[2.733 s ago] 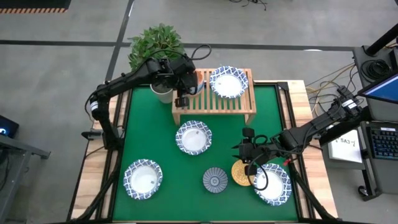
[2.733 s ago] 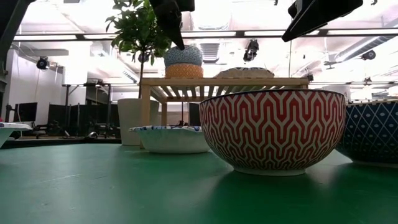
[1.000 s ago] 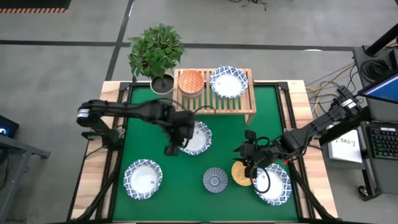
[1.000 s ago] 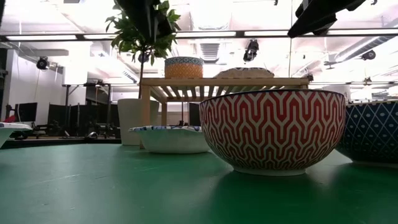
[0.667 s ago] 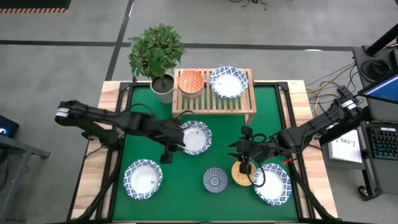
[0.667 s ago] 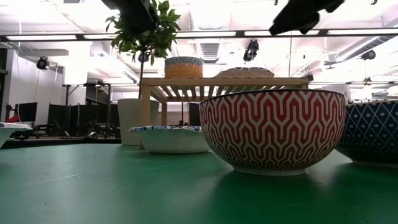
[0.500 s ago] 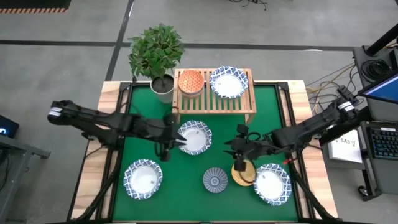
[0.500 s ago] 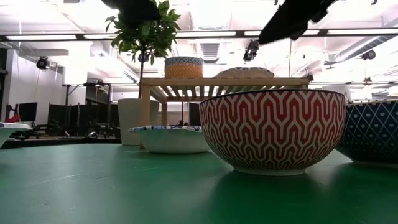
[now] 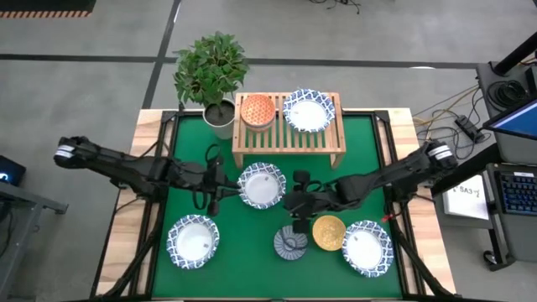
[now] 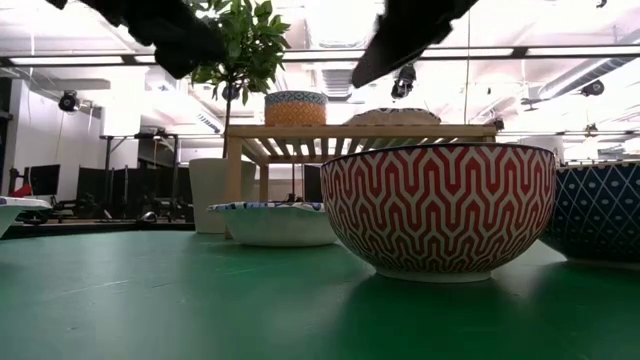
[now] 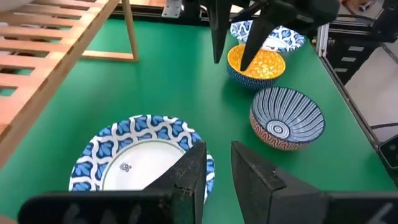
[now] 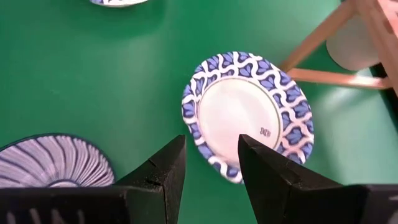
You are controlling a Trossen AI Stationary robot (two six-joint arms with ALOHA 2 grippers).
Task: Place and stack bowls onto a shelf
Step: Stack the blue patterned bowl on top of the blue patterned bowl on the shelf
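My left gripper (image 9: 213, 201) hovers nearly closed just left of the middle white blue-rimmed bowl (image 9: 262, 184), which shows below its fingers in the left wrist view (image 11: 143, 163). My right gripper (image 9: 291, 201) is open above the table between that bowl (image 12: 249, 115) and the grey-blue striped bowl (image 9: 290, 243). The yellow-orange bowl (image 9: 328, 232) and two more white bowls (image 9: 193, 242) (image 9: 367, 247) rest on the green mat. The shelf (image 9: 288, 138) carries a blue-sided bowl stacked in an orange one (image 9: 257, 110) and a white bowl (image 9: 308, 110).
A potted plant (image 9: 211, 67) stands at the shelf's left end. In the low view the striped bowl's red zigzag wall (image 10: 437, 208) fills the foreground, with the shelf (image 10: 360, 130) behind. Bare green mat lies along the near edge and on the table's left side.
My left gripper has drawn back from above the shelf and now sits beside the middle white bowl. My right gripper has left the yellow-orange bowl and moved toward the table's left, to a spot by the striped bowl and the middle white bowl. The blue-sided bowl on the shelf has been lowered into the orange one.
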